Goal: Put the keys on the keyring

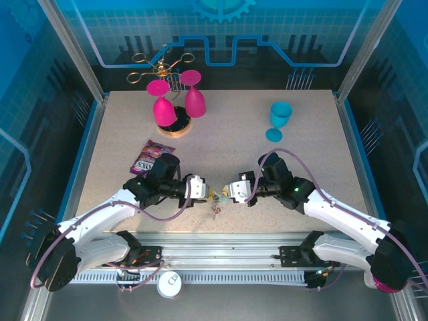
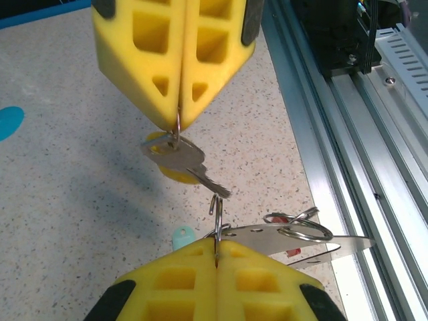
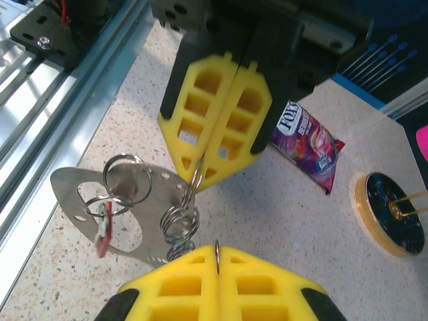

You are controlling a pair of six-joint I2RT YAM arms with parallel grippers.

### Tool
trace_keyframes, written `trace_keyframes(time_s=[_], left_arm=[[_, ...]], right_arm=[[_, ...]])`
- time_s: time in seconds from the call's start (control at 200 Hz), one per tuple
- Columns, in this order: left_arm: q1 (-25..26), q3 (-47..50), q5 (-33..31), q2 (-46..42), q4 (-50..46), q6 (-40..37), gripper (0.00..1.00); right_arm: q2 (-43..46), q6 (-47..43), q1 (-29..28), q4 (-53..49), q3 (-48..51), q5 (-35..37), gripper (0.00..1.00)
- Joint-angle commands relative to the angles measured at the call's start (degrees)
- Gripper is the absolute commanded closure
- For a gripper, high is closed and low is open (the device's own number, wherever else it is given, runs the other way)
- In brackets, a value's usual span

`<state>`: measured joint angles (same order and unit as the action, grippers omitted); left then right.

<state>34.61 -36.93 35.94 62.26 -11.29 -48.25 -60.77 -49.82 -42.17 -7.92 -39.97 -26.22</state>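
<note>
The left hand (image 2: 216, 253) is pressed together, its yellow fingertips pinching a thin ring of the keyring (image 2: 264, 235). The keyring is a flat silver oval plate hung with split rings, a coiled spring (image 3: 179, 227) and a small red tag (image 3: 101, 231). The plate hangs at the hand's tip, on the side toward the aluminium rail (image 2: 348, 134). It does not touch the speckled tabletop (image 2: 80, 200).

Facing the left hand tip to tip and just apart from it, the right hand (image 3: 217, 253) is also pressed together. It nips a wire loop (image 2: 178, 127) from which the orange-yellow-headed key (image 2: 175, 157) dangles, blade slanting toward the keyring. The teal-headed key (image 2: 182, 236) peeks out just beside the keyring, by the left fingertips.

Well beyond the keyring lies a purple snack packet (image 3: 307, 144). Farther still stand two upside-down pink goblets (image 1: 164, 110) and a teal goblet (image 1: 279, 120).
</note>
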Motion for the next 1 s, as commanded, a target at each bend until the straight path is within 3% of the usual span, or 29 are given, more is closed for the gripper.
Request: trace_keyframes(time_s=[0.0, 0.62, 0.991], left_arm=[[0.53, -2.53, 3.26, 0.55, -0.75, -1.25, 1.0], [0.86, -2.88, 3.26, 0.36, -1.25, -0.43, 1.0], [1.23, -2.74, 1.7, 0.05, -2.51, -2.02, 1.0]], right_arm=[[-0.39, -2.16, -1.07, -0.01, -2.29, -2.82, 1.0], [-3.65, -3.76, -5.34, 2.52, -2.71, 2.5, 1.0], [-1.31, -5.79, -3.64, 0.64, -2.48, 5.29, 1.0]])
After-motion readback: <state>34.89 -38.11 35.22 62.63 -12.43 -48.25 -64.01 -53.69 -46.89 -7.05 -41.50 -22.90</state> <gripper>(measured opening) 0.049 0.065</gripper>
